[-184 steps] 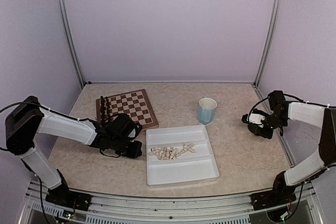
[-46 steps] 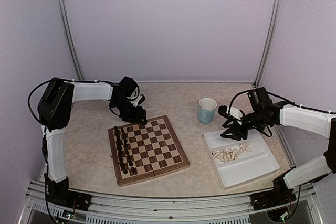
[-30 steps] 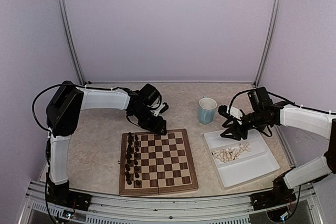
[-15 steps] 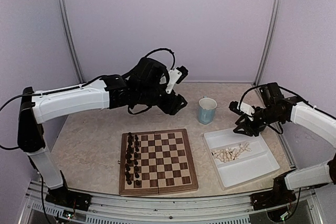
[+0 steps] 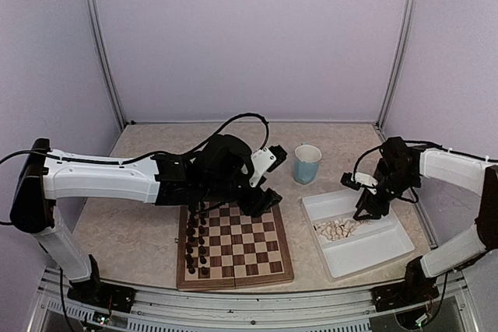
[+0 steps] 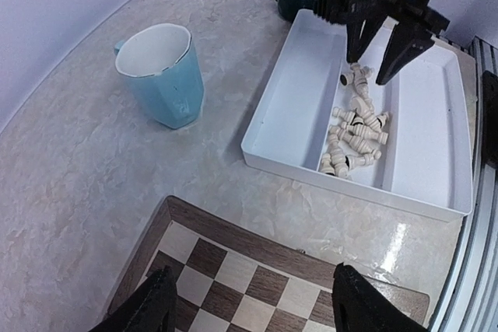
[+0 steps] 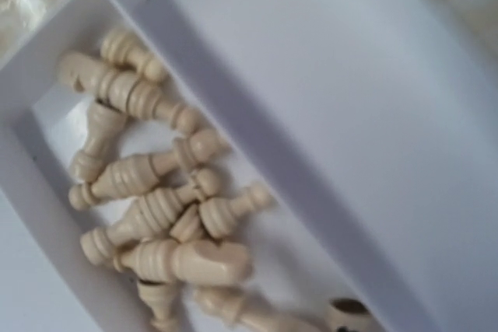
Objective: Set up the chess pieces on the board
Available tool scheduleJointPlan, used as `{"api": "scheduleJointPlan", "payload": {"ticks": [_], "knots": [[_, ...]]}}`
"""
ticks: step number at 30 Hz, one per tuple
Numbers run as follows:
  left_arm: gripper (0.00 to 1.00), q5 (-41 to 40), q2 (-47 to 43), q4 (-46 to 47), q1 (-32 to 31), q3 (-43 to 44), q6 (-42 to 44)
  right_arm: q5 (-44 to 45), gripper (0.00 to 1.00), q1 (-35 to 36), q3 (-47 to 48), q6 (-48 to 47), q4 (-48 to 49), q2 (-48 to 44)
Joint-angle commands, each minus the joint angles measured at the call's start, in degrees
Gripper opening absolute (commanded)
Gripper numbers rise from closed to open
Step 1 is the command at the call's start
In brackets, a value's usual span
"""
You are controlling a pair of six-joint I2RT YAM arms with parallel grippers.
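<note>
The board (image 5: pixel 247 248) lies at the centre front, dark pieces (image 5: pixel 194 240) standing along its left side. My left gripper (image 5: pixel 261 197) hangs open over the board's far right corner; in the left wrist view its fingertips (image 6: pixel 160 302) frame bare checks of the board (image 6: pixel 233 270) with nothing between them. Several cream chess pieces (image 5: pixel 336 228) lie in a heap in the white tray (image 5: pixel 373 248). My right gripper (image 5: pixel 364 209) hovers just above that heap, its fingers (image 6: pixel 401 46) spread apart and empty. The right wrist view shows the chess pieces (image 7: pixel 156 207) lying close below, my own fingers out of frame.
A light blue mug (image 5: pixel 306 163) stands upright behind the board and left of the tray, also visible as the mug (image 6: pixel 163 75) in the left wrist view. The tray (image 7: pixel 350 75) has a divider; its right compartment holds nothing. Frame posts stand at the back corners.
My left arm has risen to well above the board's far right corner. My right gripper has moved sideways to over the heap in the tray. The board has stayed put.
</note>
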Motion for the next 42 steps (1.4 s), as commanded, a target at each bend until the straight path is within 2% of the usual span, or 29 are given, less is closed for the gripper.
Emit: {"api": "scheduleJointPlan", "payload": {"ticks": [1,5,7,11,14,17,26,30,34,38,41,42], "knots": [[0.68,0.81,-2.44,4.4,-0.47,-0.04,-2.8,-4.38,0.44,-0.6,2.35,0.56,-2.27,8.98],[0.68,0.42,-2.6,4.66,-0.91,-1.01,-3.68,-7.01,0.45,-0.87,4.65,1.25,-2.59,13.03],[0.68,0.39,-2.66,4.65,-1.15,-1.27,-4.17,-7.76,0.5,-0.88,5.47,1.57,-2.66,14.24],[0.68,0.47,-2.63,4.68,-1.4,-1.55,-4.79,-9.25,0.53,-0.88,6.03,2.16,-2.42,16.79],[0.68,0.55,-2.37,4.42,-1.5,-1.32,-4.9,-9.64,0.6,-0.88,6.15,2.33,-2.35,19.21],[0.68,0.56,-2.19,4.4,-1.61,-1.18,-4.82,-10.32,0.6,-0.88,6.35,2.47,-2.39,20.57],[0.68,0.66,-1.44,4.64,-1.67,-1.13,-4.92,-12.14,0.49,-0.88,7.36,5.58,-0.19,20.98],[0.68,0.83,-1.33,4.62,-1.76,-1.19,-5.0,-13.17,0.34,-0.85,7.64,6.32,0.15,22.32],[0.68,0.6,-1.35,4.5,-1.76,-1.44,-4.91,-14.51,0.24,-0.8,7.58,5.76,-1.2,22.36],[0.68,0.78,-1.26,4.59,-1.76,-1.31,-4.7,-14.6,0.23,-0.78,7.1,4.99,-2.52,21.35],[0.68,0.81,-1.04,4.5,-1.8,-1.13,-4.48,-14.71,0.36,-0.8,6.65,3.21,-4.28,20.44],[0.68,0.89,-0.97,4.49,-1.77,-1.09,-4.29,-14.44,0.37,-0.8,6.53,2.66,-4.67,20.08]]}}
